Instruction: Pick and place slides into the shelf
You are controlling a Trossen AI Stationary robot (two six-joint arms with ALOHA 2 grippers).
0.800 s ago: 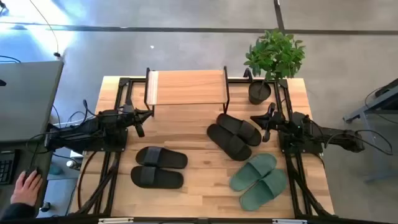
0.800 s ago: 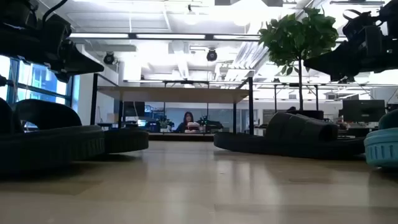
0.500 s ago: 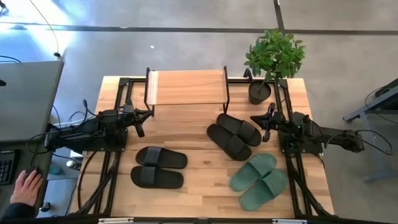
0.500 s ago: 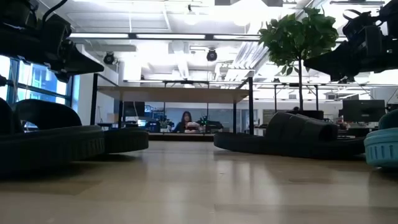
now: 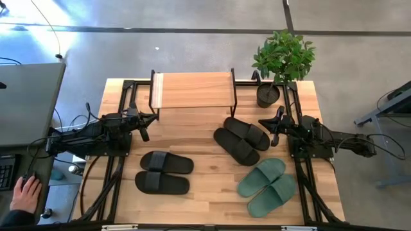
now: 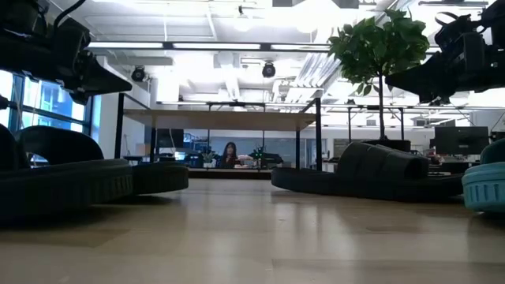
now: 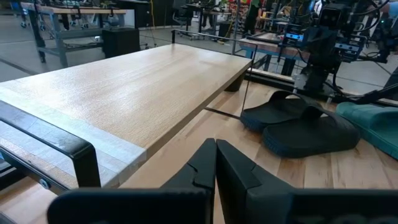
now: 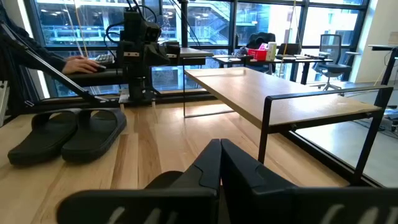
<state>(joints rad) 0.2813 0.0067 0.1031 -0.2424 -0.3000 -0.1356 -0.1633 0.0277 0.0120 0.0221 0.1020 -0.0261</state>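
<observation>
The shelf [image 5: 192, 90] stands at the table's far edge, its plank top bare. One black pair of slides [image 5: 164, 172] lies flat near my left arm. A second black pair [image 5: 241, 141] lies at mid table, and the green pair [image 5: 268, 186] sits toward the near right corner. My left gripper [image 5: 146, 125] is shut and hovers by the shelf's left end, with the plank [image 7: 124, 87] in front of it. My right gripper [image 5: 270, 125] is also shut and hovers just right of the middle black pair, facing the shelf [image 8: 280, 99] and the far black pair [image 8: 68, 134].
A potted plant [image 5: 281, 64] stands in the far right corner beside the shelf. Black frame rails [image 5: 122, 167] run along both table sides. A person's hand [image 5: 26, 192] rests on a desk left of the table. Bare wood [image 6: 252, 237] lies between the sandal pairs.
Both arms and all sandals have kept still. Only a person in the room far behind the table has shifted a little.
</observation>
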